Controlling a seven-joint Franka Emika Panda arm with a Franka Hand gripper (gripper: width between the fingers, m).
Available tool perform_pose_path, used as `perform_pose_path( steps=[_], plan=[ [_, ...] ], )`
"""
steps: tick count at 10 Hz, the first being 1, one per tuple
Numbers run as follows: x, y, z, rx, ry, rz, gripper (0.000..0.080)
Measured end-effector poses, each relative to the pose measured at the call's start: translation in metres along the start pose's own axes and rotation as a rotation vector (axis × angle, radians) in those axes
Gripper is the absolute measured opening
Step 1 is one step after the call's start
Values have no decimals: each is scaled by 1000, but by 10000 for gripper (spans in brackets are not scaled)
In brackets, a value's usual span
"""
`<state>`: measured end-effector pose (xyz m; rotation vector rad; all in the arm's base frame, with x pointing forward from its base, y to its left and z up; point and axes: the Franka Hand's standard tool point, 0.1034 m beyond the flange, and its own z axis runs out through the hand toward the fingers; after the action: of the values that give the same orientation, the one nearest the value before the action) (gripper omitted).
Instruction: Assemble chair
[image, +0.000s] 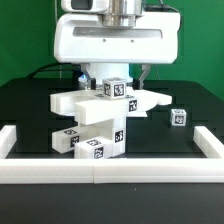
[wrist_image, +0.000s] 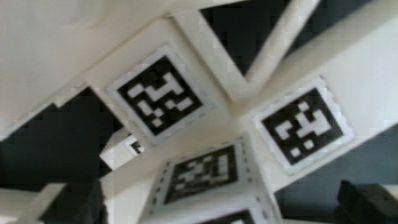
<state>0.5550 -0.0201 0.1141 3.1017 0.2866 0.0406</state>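
One pincer hangs wide open over stacked white chair pieces.
Its jaws straddle the top tagged block, holding nothing. The stack sits mid-tabletop, with one loose cube apart toward the exterior view's right.

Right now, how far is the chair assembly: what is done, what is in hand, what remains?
Done: several chair pieces sit stacked together at centre. In hand: apparently nothing; the open gripper hangs over the top block. Left: one small cube lies apart at the exterior view's right, not yet joined.
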Motion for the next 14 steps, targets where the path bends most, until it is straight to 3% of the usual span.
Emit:
perform_pose_path(
  steps=[2,3,4,5,9,14],
  plan=[
    [-1,2,0,-5,-3,-111,607],
    [-1,2,0,-6,-3,-110,455],
    [-1,2,0,-6,-3,-108,455],
    [-1,2,0,-6,-3,-107,287],
    [-1,2,0,-6,-3,-41,285],
    [-1,2,1,-5,-2,335,287]
  ],
)
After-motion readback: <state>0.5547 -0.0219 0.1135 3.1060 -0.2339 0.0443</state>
